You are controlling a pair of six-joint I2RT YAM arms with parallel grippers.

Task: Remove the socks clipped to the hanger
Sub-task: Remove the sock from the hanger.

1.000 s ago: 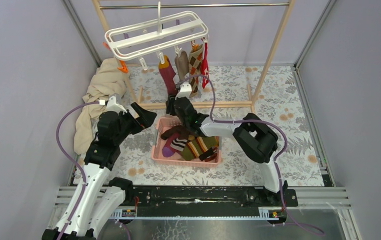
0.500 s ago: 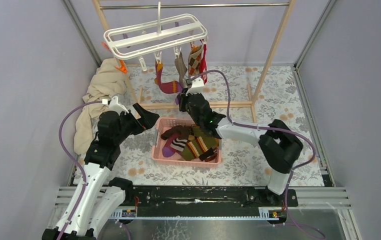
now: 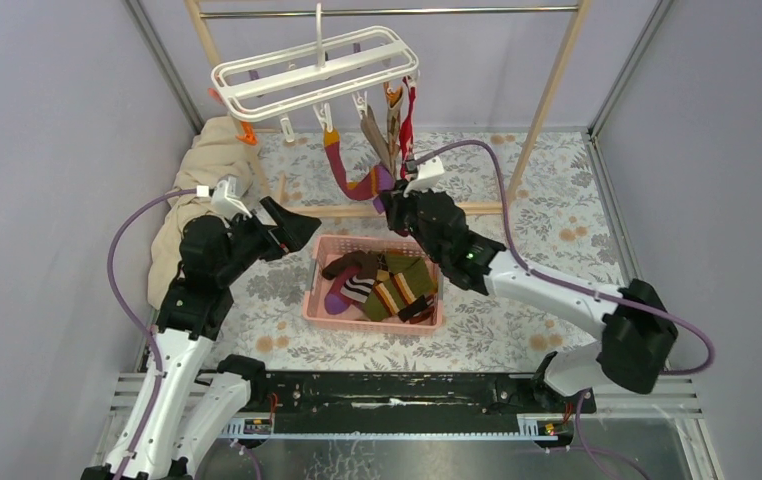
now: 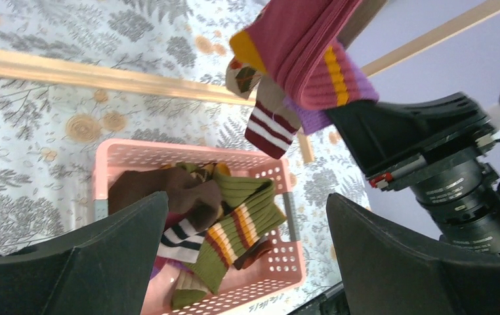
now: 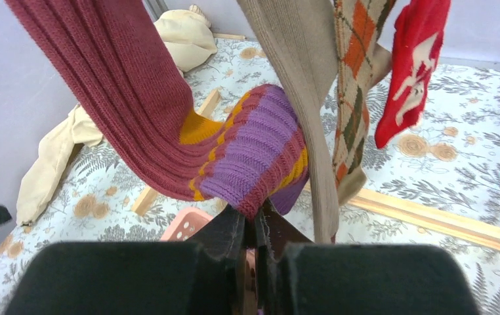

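A table covered in a grey-white floral cloth (image 3: 557, 200) fills the middle of the top view. A pink perforated basket (image 3: 309, 300) sits on it at centre frame, and a crumpled beige cloth (image 3: 192, 190) lies heaped at the left edge. The wooden rack's base rail (image 3: 477, 208) rests across the upper centre, just behind the basket.

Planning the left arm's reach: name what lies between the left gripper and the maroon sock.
Top view: only the wooden rail crosses between left gripper and maroon sock; the pink basket lies just beside that line.
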